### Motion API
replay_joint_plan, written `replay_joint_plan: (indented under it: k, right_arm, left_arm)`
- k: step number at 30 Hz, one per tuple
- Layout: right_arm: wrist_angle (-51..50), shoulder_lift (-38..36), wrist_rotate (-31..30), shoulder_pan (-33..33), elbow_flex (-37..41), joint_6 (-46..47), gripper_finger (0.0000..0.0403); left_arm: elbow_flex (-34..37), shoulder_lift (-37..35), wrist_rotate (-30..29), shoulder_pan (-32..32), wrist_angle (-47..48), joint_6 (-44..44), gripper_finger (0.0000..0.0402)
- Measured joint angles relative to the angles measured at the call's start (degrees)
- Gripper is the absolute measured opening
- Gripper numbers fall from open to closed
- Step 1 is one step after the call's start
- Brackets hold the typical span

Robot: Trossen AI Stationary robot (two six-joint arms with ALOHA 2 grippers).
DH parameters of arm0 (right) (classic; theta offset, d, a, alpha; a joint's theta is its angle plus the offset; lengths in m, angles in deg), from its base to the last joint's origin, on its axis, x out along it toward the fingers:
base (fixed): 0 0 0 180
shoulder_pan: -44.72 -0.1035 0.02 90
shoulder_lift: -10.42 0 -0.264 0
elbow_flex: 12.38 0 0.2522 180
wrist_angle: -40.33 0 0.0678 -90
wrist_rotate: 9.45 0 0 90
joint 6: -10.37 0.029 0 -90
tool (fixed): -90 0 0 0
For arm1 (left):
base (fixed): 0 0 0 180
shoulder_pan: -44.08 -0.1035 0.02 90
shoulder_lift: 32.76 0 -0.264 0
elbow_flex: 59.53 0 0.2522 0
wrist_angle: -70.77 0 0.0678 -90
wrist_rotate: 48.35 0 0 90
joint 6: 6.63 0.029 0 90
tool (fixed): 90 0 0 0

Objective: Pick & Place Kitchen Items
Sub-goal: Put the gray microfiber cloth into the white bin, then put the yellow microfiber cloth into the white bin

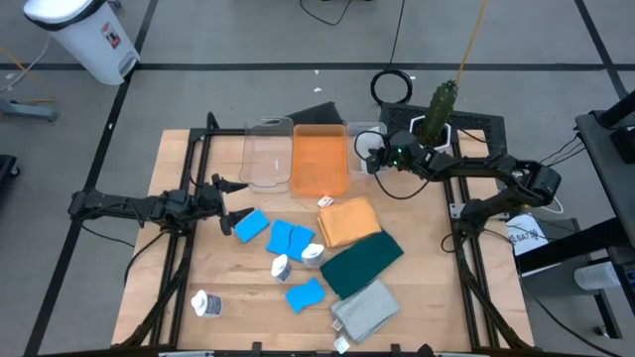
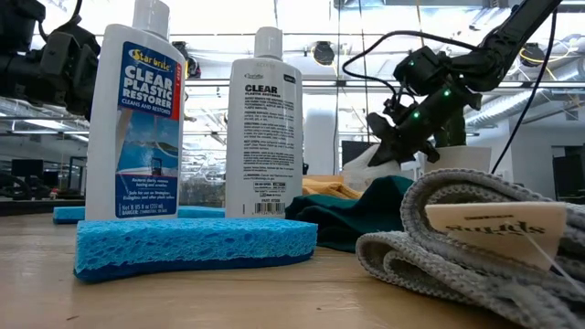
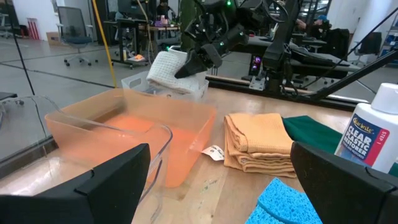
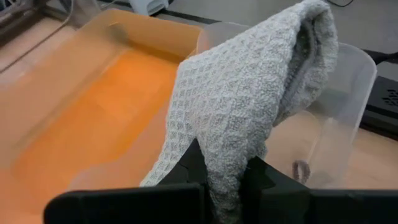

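My right hand (image 4: 225, 186), clamped on a pale cloth (image 4: 249, 106), hangs it over the small clear bin (image 4: 348, 81) beside the orange bin (image 4: 93, 93), while my left hand (image 1: 230, 203) waits wide open near the sponges (image 1: 283, 238).

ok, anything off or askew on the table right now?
One white bottle stands upright near the front left, apart from the others. All normal: the right pincer is shut on a pale waffle cloth above the small clear bin; the left pincer is open near the sponges.
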Motion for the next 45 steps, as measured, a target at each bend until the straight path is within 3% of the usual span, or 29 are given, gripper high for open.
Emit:
replay_joint_plan:
  k: [9, 19, 25, 31, 35, 38, 45]
  right_arm:
    - [1.2, 0.0, -1.7, 0.0, 0.0, -2.6, 0.004]
    - [7.5, 0.0, -1.9, 0.0, 0.0, -11.6, 0.0174]
    - [11.8, 0.0, -1.9, 0.0, 0.0, -18.6, 0.0228]
    - [11.1, 0.0, -1.3, -0.5, 0.0, -18.4, 0.0242]
    - [10.3, 0.0, 4.3, -2.3, 0.0, -18.3, 0.0239]
    - [9.7, -0.7, 7.1, -5.0, 0.0, -18.3, 0.0237]
    - [5.6, -4.8, 7.4, -13.8, -0.1, -17.6, 0.0242]
  left_arm:
    - [0.0, 0.0, 0.0, 0.0, 0.0, 0.0, 0.0395]
    - [0.0, 0.0, 0.0, 0.0, 0.0, 0.0, 0.0395]
    - [0.0, 0.0, 0.0, 0.0, 0.0, 0.0, 0.0395]
    - [0.0, 0.0, 0.0, 0.0, 0.0, 0.0, 0.0395]
    - [0.0, 0.0, 0.0, 0.0, 0.0, 0.0, 0.0395]
    - [0.0, 0.0, 0.0, 0.0, 0.0, 0.0, 0.0395]
    - [0.0, 0.0, 0.0, 0.0, 0.0, 0.0, 0.0395]
